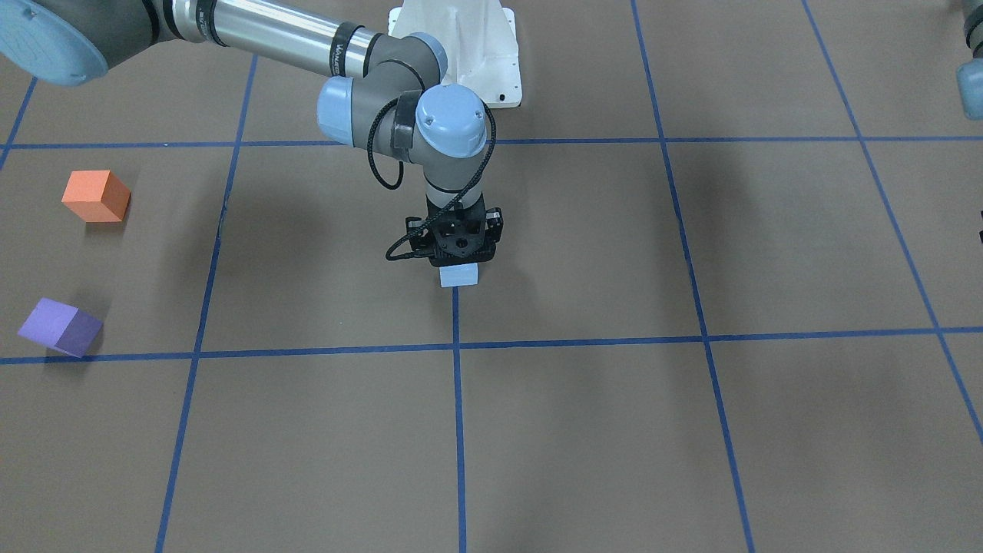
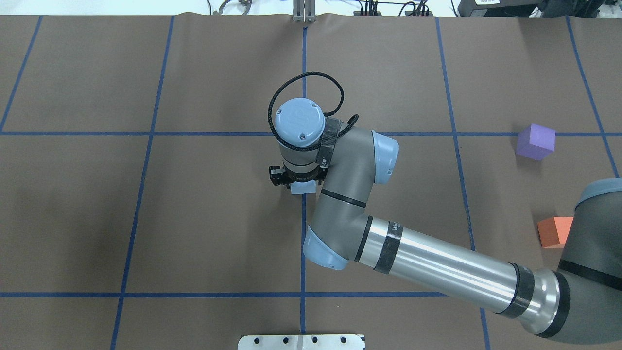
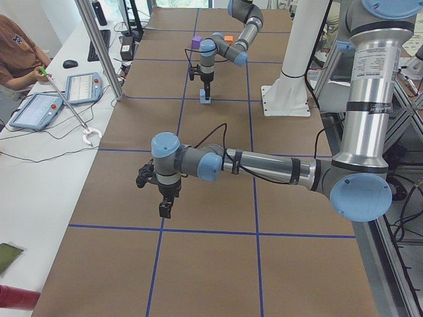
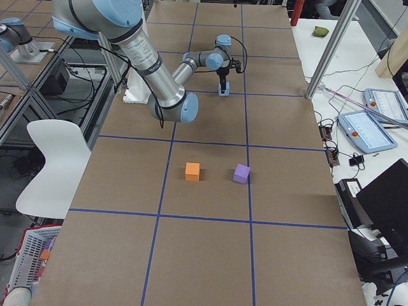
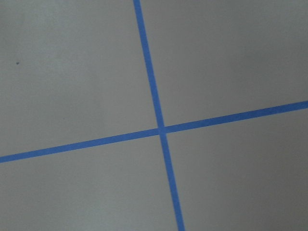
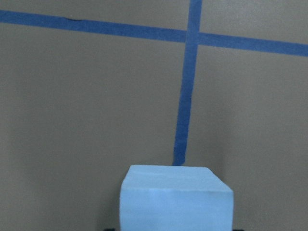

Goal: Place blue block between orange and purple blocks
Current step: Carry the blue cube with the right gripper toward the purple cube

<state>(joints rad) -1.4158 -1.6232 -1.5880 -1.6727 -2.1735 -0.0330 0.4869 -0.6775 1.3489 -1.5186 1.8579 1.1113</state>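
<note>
- The blue block (image 1: 459, 276) sits near the middle of the table (image 1: 691, 430), on a blue tape line (image 6: 185, 110) (the right wrist view shows the line disappearing behind the block).
- The right gripper (image 1: 458, 265) hangs straight down over the block, and its body covers most of the block in the overhead view. It is not clenched on the block, only poised around it.
- The left gripper (image 3: 165, 209) appears only in the left side view, hanging over bare table far from the blocks. We cannot tell whether it is released or closed.
- In the overhead view both targets lie out toward 3 o'clock from the blue block. The purple block (image 2: 535, 141) is a touch toward 2, and the orange block (image 2: 554, 232) a touch toward 4, partly hidden behind the arm.
- The purple block stands at about 12 o'clock from the orange one, with open table between them that looks wide enough for a third cube.
- We judge the blue block to be a light, foam-like cube with matte faces that should not slip, though it may give a little under hard pressure.
- We would take it by two opposite flat sides at mid-height, with the jaws square to the faces so it does not twist when set down.
</note>
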